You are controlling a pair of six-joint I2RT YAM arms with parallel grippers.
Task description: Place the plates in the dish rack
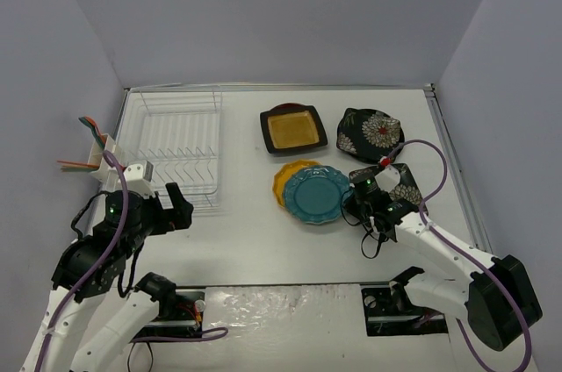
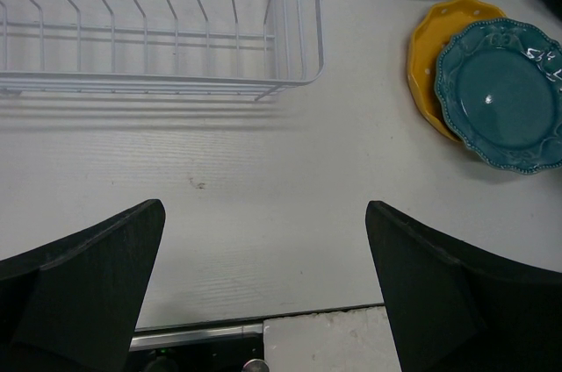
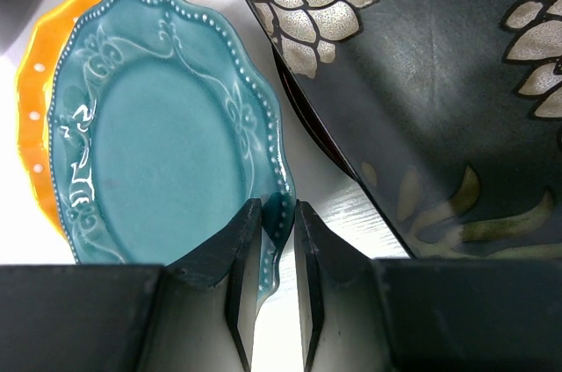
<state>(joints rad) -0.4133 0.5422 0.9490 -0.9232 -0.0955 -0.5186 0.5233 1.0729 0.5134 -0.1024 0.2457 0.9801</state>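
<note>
The right end effector [image 3: 277, 218] gripped the teal plate [image 3: 158, 153] at its rim — best raised slowly off the orange plate [image 3: 33, 82].

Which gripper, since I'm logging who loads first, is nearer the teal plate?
Right. The right gripper is closed on the rim of the teal plate; the left gripper hangs open near the dish rack, apart from that plate.

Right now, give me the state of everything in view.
Rack, no plates in it.
Teal plate, rim pinched by right claw, atop orange plate.
Orange plate, under teal plate.
Square plate, on table.
Far flowered plate, on table.
Left claw, open.
Right claw, shut on teal plate.
</note>
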